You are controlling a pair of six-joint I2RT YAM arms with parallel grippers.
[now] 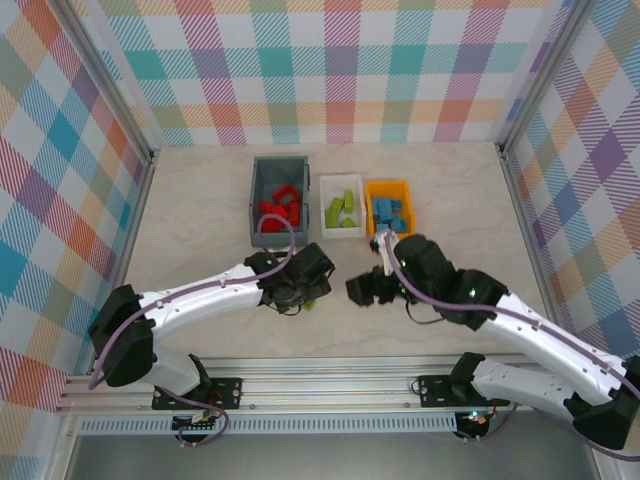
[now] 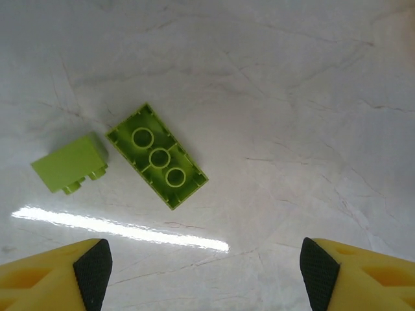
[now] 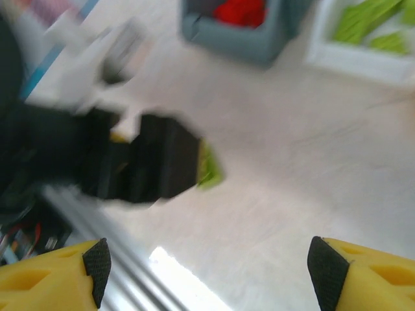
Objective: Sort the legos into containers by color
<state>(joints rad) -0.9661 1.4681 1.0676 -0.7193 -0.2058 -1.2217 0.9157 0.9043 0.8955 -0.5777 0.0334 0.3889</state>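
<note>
- Two lime legos lie loose on the table (image 2: 305,116). The long lime brick (image 2: 157,157) is studs-down, underside up, with three round tubes visible. The small lime brick (image 2: 70,163) is tipped on its side just beside the long one's end. Can't tell if they touch.
- Both sit ahead of the left gripper (image 2: 204,275), offset toward its left finger. Neither is between the pads (image 2: 91,269).
- Left gripper is released: fingers spread wide, nothing held.
- From the top view those bricks are mostly under the left gripper's body. A green sliver (image 1: 311,302) pokes out at its near-right edge, and brick count and orientation aren't readable there.
- The top view adds the sorted stock. The grey-blue bin (image 1: 256,205) holds red bricks (image 1: 280,208), the white bin (image 1: 327,205) holds lime bricks (image 1: 343,212), and the orange-yellow bin (image 1: 403,190) holds blue bricks (image 1: 390,212). The bins stand in a row beyond both grippers, with the white one in the middle.
- The right gripper (image 1: 362,289) is just right of the left gripper and faces it across a small gap.
- The right wrist view settles its state: yellow fingers with black pads (image 3: 97,269) are spread wide and empty.
- That view is motion-blurred. The left gripper's dark body is ahead-left of the right fingers, with a lime edge showing beside it. The grey-blue and white bins are far ahead.
</note>
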